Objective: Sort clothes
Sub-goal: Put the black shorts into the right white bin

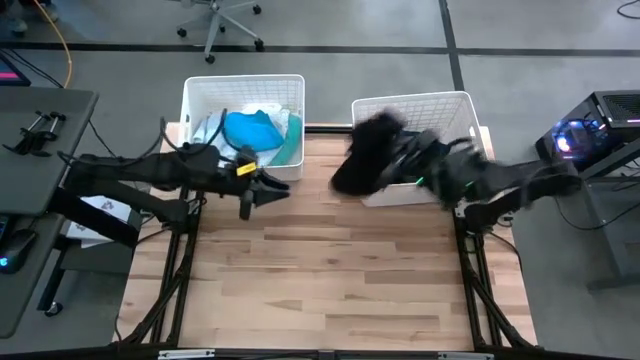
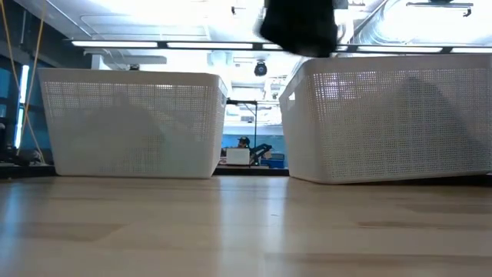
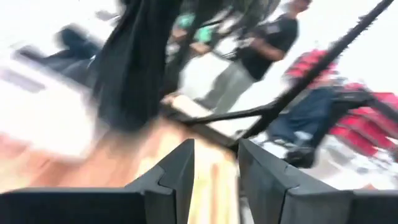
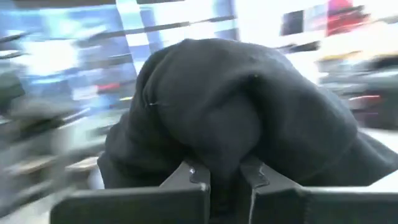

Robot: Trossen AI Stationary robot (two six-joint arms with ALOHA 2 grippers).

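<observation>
Two dark fingers [image 4: 199,177] of the right gripper [image 4: 225,174] are pinching a black garment [image 4: 249,106] tightly, and this cloth is bulging over the fingers and hanging at the near-left corner of the right basket [image 1: 430,105]. Left gripper [image 1: 272,188] is hovering over the wooden table [image 1: 320,270] with its fingers apart and empty, just before the left basket [image 1: 243,88], where the blue clothes [image 1: 252,130] are lying. No writing is readable anywhere.

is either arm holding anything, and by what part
The right gripper pinches a bunched fold of the black fabric garment. The left gripper holds nothing.
</observation>
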